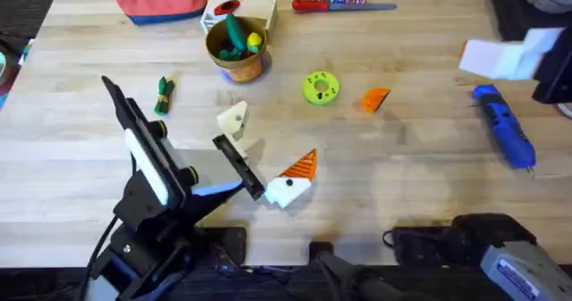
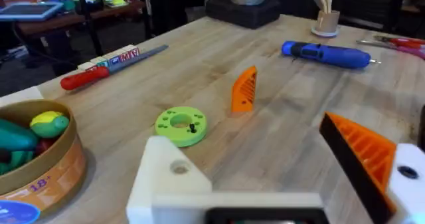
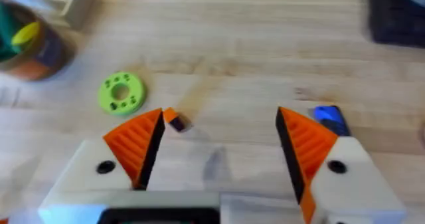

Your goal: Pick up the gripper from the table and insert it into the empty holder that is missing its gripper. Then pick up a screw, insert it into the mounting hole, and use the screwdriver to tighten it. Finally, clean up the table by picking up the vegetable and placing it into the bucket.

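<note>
- The left gripper (image 1: 259, 163) has its fingers spread; the empty holder (image 2: 174, 177) lacks its pad.
- The gripper (image 1: 376, 98) lies free on the bench (image 1: 420, 167), ready for picking.
- The right gripper (image 3: 216, 144) has its fingers spread, empty.

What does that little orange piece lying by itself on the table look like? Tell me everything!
The orange piece is a small wedge of bright plastic with one ribbed face. It stands on its edge on the bare wooden table, with nothing touching it. The green ring sits to one side of it, and the blue screwdriver lies farther off on the other side. No pincer holds it.
</note>
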